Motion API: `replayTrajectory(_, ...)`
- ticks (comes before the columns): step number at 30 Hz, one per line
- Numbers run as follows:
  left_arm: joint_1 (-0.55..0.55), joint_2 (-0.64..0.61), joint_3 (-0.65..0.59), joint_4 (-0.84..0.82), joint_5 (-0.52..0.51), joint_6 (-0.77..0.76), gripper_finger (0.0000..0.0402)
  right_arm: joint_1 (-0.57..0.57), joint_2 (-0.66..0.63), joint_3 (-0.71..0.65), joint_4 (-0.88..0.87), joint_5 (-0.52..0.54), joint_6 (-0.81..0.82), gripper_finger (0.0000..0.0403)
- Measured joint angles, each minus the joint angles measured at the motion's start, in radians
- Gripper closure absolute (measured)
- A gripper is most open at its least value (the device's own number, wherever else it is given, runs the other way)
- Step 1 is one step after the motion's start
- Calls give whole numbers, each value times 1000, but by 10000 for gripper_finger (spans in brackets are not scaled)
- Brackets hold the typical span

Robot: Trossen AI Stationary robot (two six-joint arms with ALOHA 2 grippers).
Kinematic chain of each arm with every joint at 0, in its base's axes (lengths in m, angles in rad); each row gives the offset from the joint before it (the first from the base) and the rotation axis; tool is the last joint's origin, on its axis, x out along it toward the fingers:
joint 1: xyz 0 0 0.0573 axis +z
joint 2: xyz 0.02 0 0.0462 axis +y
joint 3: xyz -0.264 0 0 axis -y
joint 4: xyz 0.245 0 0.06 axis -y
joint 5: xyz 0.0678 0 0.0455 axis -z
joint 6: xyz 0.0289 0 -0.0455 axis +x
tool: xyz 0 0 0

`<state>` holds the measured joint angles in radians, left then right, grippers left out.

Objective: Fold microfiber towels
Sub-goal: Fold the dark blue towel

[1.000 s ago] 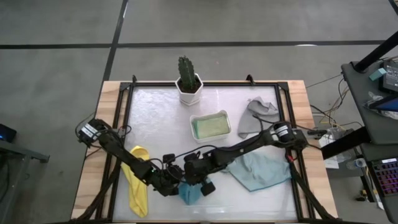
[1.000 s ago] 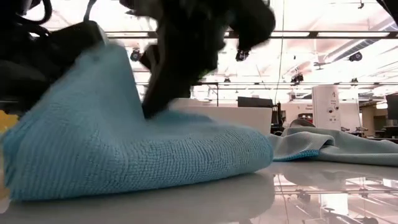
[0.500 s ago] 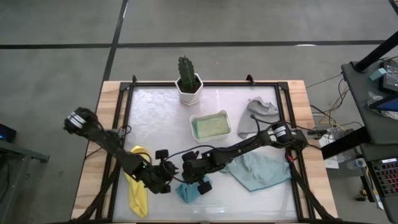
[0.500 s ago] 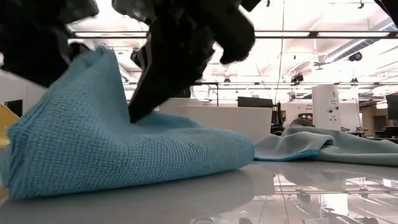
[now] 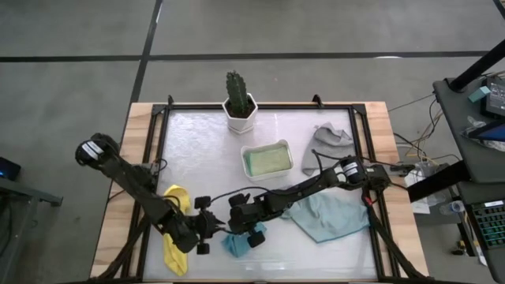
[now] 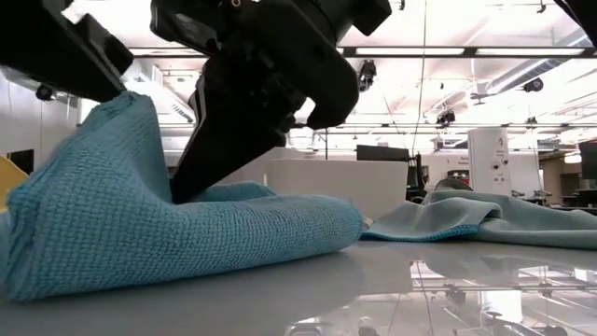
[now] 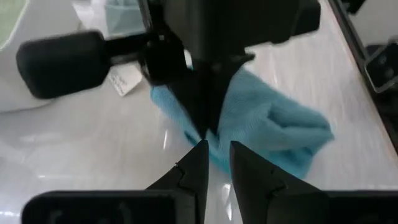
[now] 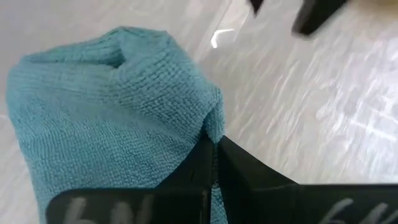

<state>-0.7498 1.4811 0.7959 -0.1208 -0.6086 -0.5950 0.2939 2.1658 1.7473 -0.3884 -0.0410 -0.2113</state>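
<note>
A bright blue towel (image 5: 237, 243) lies crumpled near the table's front edge, with one end raised into a peak in the low view. My left gripper (image 7: 217, 149) comes at it from the table's left and is slightly open with nothing between its fingertips. My right gripper (image 8: 213, 142) is shut, its tips down in the cloth's hollow. A yellow towel (image 5: 175, 241) lies to the left and a pale teal towel (image 5: 327, 217) lies spread to the right. The grey towel (image 5: 326, 143) is at the back right, and a green one lies in the white tray (image 5: 267, 160). My left gripper is empty above the blue towel's left end (image 7: 216, 160), slanting down from the table's left. That end stands up as a peak (image 6: 126, 107), while the rest of the towel lies on the table. My right gripper pinches the edge of the blue towel (image 8: 205, 124) between its fingertips, slanting down from the far right. The cloth under them lies on the table, in a hollow between the raised end and the low end.
A cactus in a white pot (image 5: 239, 106) stands at the far edge, with the tray in front of it. The black frame rails (image 5: 154, 158) run along the table's sides. Bare tabletop (image 5: 197, 158) lies at the middle left.
My left gripper has risen and drawn back toward the table's left, without holding the blue towel. The towel has moved left too. Its right end has slid left along the table, and its edge has stayed in my right gripper.
</note>
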Motion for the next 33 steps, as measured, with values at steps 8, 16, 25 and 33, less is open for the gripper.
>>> replayTrajectory(8, 1, 58, 12, 44, -37, 4, 350, 0, 0, 0, 32, 0, 14, 394)
replayTrajectory(16, 2, 28, 26, 44, -37, 17, 350, -5, 0, 0, 34, -4, 95, 367)
replayTrajectory(25, 2, 17, 29, 46, -2, 52, 350, -18, 0, 0, 72, -2, 185, 291)
replayTrajectory(33, 0, 21, 25, 56, 107, 53, 350, -22, -2, -1, 78, 19, 214, 276)
